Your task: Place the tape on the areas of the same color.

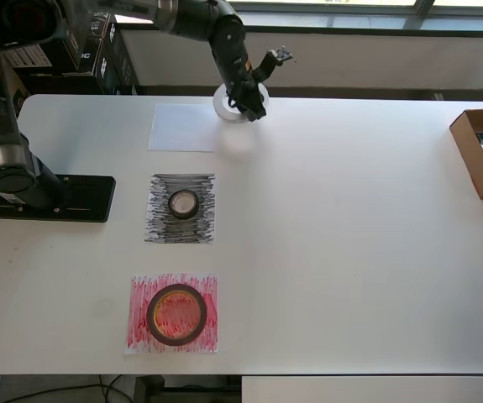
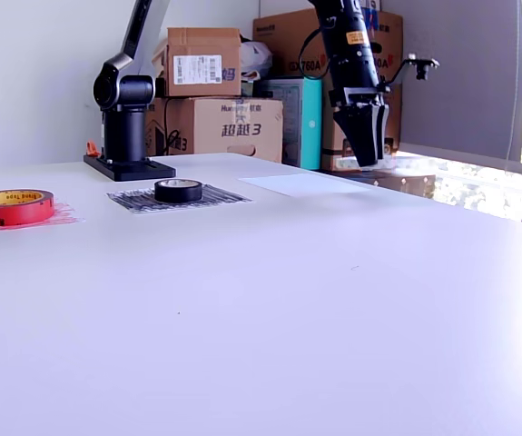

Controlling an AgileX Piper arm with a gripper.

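- White tape roll (image 1: 226,102): a pale ring held in the gripper above the table at the top centre of the overhead view, near the table's far edge, just right of the white sheet (image 1: 182,127) and not on it. In the exterior view it is washed out by window glare.
- Gripper (image 1: 249,107): points down at the white roll's right side; its jaws are clamped on the roll.
- Black tape roll (image 1: 184,203): small dark ring lying flat in the middle of the black-scribbled sheet (image 1: 181,209), centre left of the overhead view.
- Red tape roll (image 1: 176,314): larger ring with a red side and dark top edge, lying on the red-scribbled sheet (image 1: 173,313), lower left.
- Arm base (image 1: 48,196): black plate at the left edge of the white table (image 1: 350,252).
- Open cardboard box (image 1: 482,153): right edge, well apart from the sheets.
- Stacked cartons (image 2: 215,100): behind the table in the exterior view's upper middle.
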